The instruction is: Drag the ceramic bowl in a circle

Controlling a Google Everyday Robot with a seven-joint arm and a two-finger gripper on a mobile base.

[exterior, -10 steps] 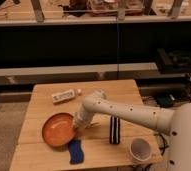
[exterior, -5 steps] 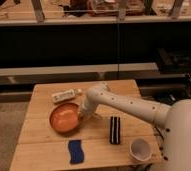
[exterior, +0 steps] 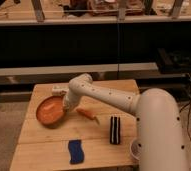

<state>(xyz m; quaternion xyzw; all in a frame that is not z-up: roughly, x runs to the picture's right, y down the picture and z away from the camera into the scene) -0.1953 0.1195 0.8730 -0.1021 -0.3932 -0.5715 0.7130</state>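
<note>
The single camera view sits high on the robot's own side and looks forward and steeply down over the bulky white upper section of the arm (exterior: 156,130). That section fills the lower right and hides the near right corner of the light wooden slatted table (exterior: 44,145). The table lies at middle distance, its left and far edges in view, with grey floor (exterior: 4,130) to the left and a dark shelf unit (exterior: 54,45) across the background. The arm reaches away from the camera toward the table's far left part, where the gripper (exterior: 66,106) is at the right rim of the wide, shallow orange-terracotta ceramic bowl (exterior: 49,111).
</note>
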